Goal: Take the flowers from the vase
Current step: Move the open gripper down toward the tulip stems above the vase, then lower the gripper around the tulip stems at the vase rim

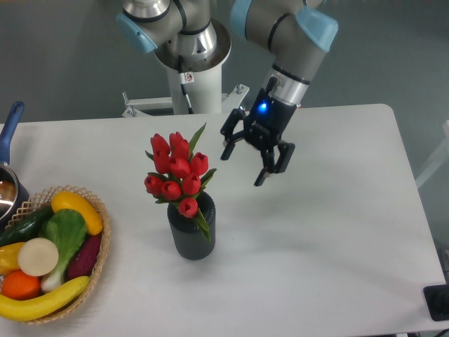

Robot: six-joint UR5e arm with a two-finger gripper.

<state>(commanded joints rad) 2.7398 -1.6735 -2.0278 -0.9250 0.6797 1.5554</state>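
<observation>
The flowers [177, 172], a bunch of red tulip buds with green leaves, stand upright in the vase [191, 228], a short dark ribbed cylinder on the white table. My gripper [243, 167] hangs just right of the blooms at about their height, tilted, its two black fingers spread open with nothing between them. It does not touch the flowers.
A wicker basket [102, 242] of produce sits at the front left edge, with a blue-handled pot [8, 147] behind it. The robot base [193, 67] stands behind the table. A dark object [437, 302] lies at the front right corner.
</observation>
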